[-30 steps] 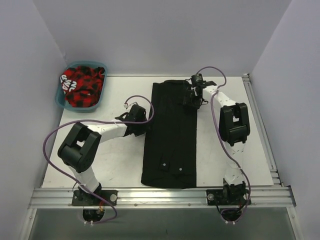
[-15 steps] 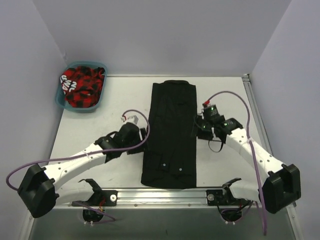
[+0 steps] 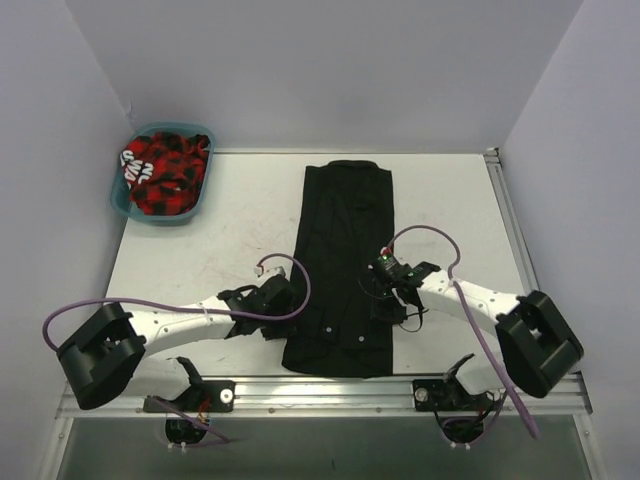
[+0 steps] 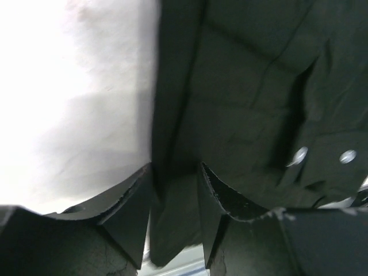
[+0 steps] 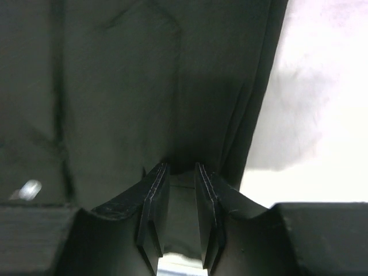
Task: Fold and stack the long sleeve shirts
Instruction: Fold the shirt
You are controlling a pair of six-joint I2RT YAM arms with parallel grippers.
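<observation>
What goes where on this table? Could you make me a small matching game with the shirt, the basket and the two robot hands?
Things:
1. black shirt
2. teal basket
3. left gripper
4. right gripper

Places or states:
A. far left corner of the table, holding red and black cloth
B. laid out flat and lengthwise in the middle of the table
C. at the shirt's right edge, part open over the cloth
D. at the shirt's left edge, part open over the cloth

Pairs: 1-B, 2-A, 3-D, 4-C
</observation>
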